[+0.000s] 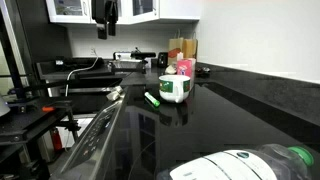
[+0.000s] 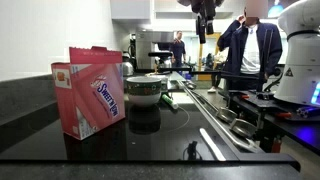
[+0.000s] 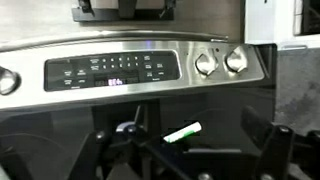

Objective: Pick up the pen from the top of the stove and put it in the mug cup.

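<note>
The big black stove [image 1: 135,130] has a shiny glass top, and this surface carries the things. In the wrist view its grey front shows three round knobs [image 3: 220,62]. A pink box [image 2: 90,92] stands near the mug cup [image 2: 145,88]. The pincer [image 1: 104,18] hangs high above the stove and holds nothing. It is spread wide. The little green pen [image 1: 152,99] lies flat on the stove, close to the mug cup but not in it.
</note>
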`<move>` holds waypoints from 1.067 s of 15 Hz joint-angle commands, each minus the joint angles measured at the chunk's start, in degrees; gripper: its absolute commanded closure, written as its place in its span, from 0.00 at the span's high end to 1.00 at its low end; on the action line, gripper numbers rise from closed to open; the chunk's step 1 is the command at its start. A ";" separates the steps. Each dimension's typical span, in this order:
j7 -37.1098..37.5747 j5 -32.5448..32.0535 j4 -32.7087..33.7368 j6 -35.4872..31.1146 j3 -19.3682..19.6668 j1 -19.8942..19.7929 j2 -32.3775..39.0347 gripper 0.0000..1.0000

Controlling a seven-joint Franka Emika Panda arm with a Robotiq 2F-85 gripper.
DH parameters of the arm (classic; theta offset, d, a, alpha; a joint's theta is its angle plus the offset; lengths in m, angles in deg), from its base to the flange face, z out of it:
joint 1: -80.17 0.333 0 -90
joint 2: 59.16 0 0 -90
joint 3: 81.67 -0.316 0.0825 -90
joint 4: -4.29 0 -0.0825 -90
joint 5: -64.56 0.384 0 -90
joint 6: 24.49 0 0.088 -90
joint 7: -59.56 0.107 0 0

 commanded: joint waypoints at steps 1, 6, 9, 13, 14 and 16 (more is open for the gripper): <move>-0.24 0.27 0.08 0.15 -0.93 -0.99 0.04 1.00; -0.24 0.27 0.09 0.15 -0.93 -0.99 0.04 1.00; 9.41 4.53 0.17 -2.27 -2.56 -1.13 0.94 1.00; 25.07 5.72 -0.50 -6.71 -7.53 -0.67 2.43 1.00; 29.24 5.82 -0.61 -8.16 -8.92 -0.44 3.11 1.00; 37.61 5.56 -0.63 -10.66 -11.44 -0.19 4.92 1.00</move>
